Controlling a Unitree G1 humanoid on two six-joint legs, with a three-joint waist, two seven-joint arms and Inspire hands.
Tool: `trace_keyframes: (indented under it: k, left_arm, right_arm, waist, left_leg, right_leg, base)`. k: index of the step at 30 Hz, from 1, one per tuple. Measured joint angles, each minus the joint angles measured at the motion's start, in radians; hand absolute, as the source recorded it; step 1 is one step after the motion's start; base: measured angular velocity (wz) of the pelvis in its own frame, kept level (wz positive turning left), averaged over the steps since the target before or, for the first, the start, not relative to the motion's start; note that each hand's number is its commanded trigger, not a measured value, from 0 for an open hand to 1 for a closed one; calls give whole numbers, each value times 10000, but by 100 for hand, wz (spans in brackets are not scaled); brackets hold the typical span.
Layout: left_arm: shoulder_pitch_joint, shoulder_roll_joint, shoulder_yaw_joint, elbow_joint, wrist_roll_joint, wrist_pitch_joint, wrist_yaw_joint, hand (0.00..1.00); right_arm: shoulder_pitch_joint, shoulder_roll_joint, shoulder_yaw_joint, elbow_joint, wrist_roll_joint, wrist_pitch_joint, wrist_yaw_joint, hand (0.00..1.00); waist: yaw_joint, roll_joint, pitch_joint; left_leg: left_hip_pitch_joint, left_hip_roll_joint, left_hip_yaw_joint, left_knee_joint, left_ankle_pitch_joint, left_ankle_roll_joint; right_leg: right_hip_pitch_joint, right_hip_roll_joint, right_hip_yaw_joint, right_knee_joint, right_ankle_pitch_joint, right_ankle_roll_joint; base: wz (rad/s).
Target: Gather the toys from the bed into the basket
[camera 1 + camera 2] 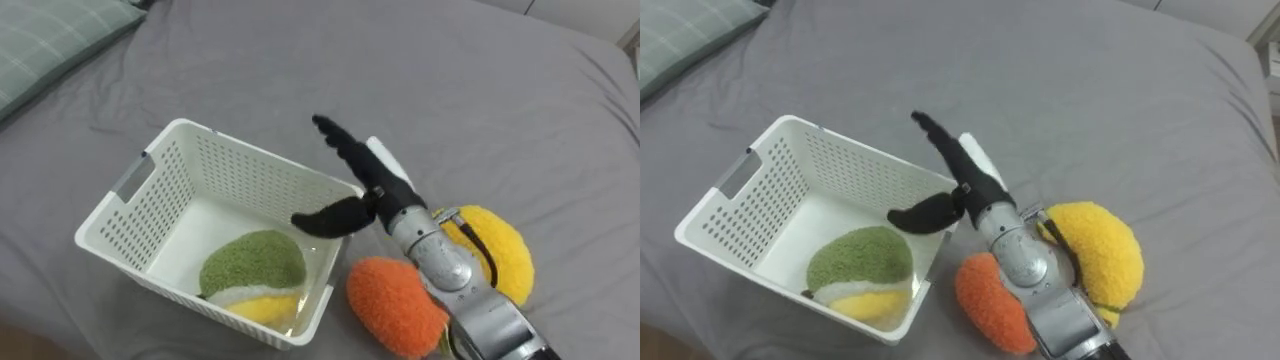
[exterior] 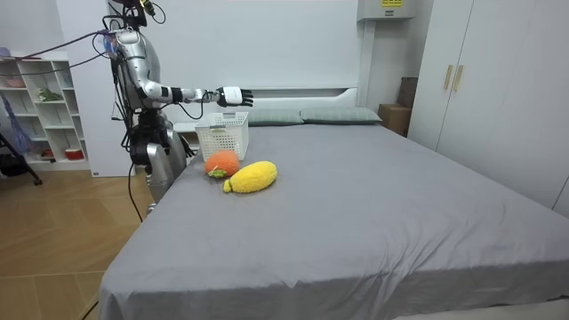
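Right now our right hand hangs spread and empty over the rim of the basket. A green toy lies inside, while the orange toy and yellow toy sit on the bed beside it. Reaching for them, our forearm could shove them away or tip the basket.

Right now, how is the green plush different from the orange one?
The green plush lies inside the white basket; the orange plush lies outside it on the grey bed. The green plush has a yellow and white patch; the orange plush shows mostly orange. Both are round, fuzzy toys.
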State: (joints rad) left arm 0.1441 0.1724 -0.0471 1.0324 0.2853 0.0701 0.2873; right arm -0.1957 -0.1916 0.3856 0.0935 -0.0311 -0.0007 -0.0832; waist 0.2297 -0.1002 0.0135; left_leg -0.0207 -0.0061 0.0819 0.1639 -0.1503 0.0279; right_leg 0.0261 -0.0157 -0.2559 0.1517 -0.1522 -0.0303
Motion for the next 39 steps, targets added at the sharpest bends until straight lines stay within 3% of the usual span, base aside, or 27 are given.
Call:
trace_keyframes:
  k: [6,13,19,26,31,39]
  left_arm:
    - [-80,-81,272,579,108,-35,-131,0]
    - [-30,-332,863,575,313,-55,-167,0]
    - [269,-315,929,586,297,-46,-159,0]
    - [339,-312,910,649,215,38,-155,0]
    - [494,-254,918,645,241,35,-142,0]
    - [624,-227,804,646,237,76,-176,0]
  right_arm:
    - [73,18,-948,-576,447,-65,-675,0]
    - [325,-55,-2100,-1205,829,-464,-1474,0]
    - [1108,-529,-2594,-1197,1014,-487,-1646,0]
    - [1295,-520,-2924,-276,1094,-392,-1671,0]
    - [1295,-527,-3176,984,1240,-322,-1936,0]
    - [1163,-542,-3311,1711,1234,-268,-2272,0]
  waist:
    - [-588,151,-19]
    - [-959,322,-161]
    - [-1297,346,-148]
    - [-1648,382,-100]
    - [-1670,285,-127]
    - [-1718,289,-97]
  left_leg:
    - [129,35,189,-57,-11,4]
    - [329,101,584,-200,-11,-1]
    - [513,116,683,-258,-42,-2]
    - [521,97,711,-247,-40,3]
    - [498,81,700,-256,-47,11]
    - [466,85,713,-283,-48,10]
  right_leg:
    - [32,17,171,7,12,8]
    - [-3,67,518,41,31,8]
    - [114,77,609,64,30,9]
    - [86,57,658,93,16,28]
    - [99,61,653,-9,18,25]
    - [61,69,690,-23,10,36]
  base:
    - [-10]
    - [-14]
    - [-6]
    - [-2]
    - [0]
    - [0]
